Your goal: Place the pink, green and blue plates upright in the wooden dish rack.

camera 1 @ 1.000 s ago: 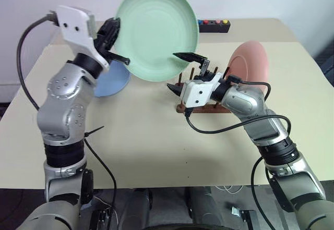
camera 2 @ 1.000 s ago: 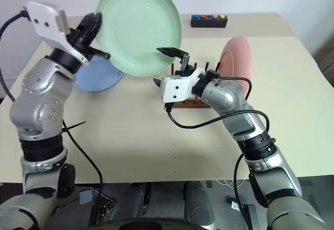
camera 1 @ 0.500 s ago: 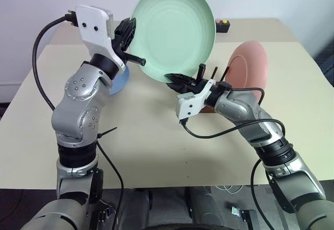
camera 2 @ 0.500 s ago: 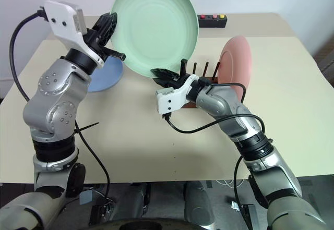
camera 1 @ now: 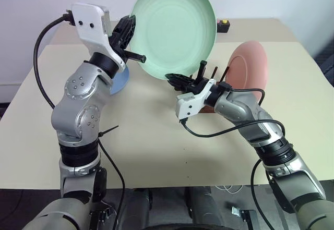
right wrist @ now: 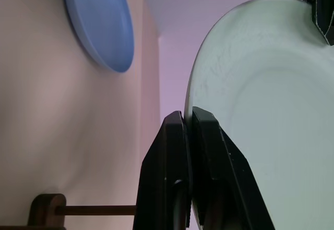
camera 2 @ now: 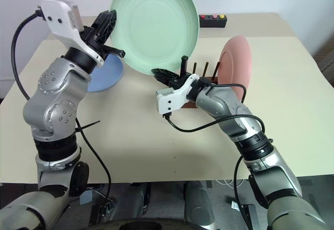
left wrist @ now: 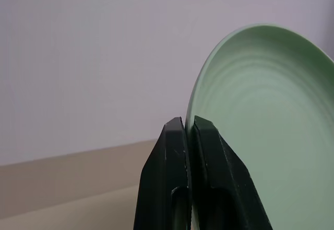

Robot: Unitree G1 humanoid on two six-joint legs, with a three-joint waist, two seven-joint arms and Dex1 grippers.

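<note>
green plate (camera 1: 175, 29): held up in the air, near upright, concave face toward the camera, above the table's far middle; both grippers are on its rim.
left gripper (camera 1: 127, 36): fingers pinched on the green plate's left rim; left wrist view shows the rim edge between the two black fingers (left wrist: 169, 188).
right gripper (camera 2: 168, 75): fingers clamped on the green plate's lower rim, just in front of the rack; right wrist view shows the rim nipped between them.
pink plate (camera 1: 250, 65): standing upright in the right end of the wooden dish rack (camera 2: 201, 79), toward the table's right side.
wooden dish rack: on the table right of centre, partly hidden by the right arm; free pegs stick up left of the pink plate.
blue plate (camera 2: 107, 73): flat on the table near the far left, behind the left arm.
black box with coloured buttons (camera 2: 212, 20): at the far edge of the table (camera 1: 146, 146).
</note>
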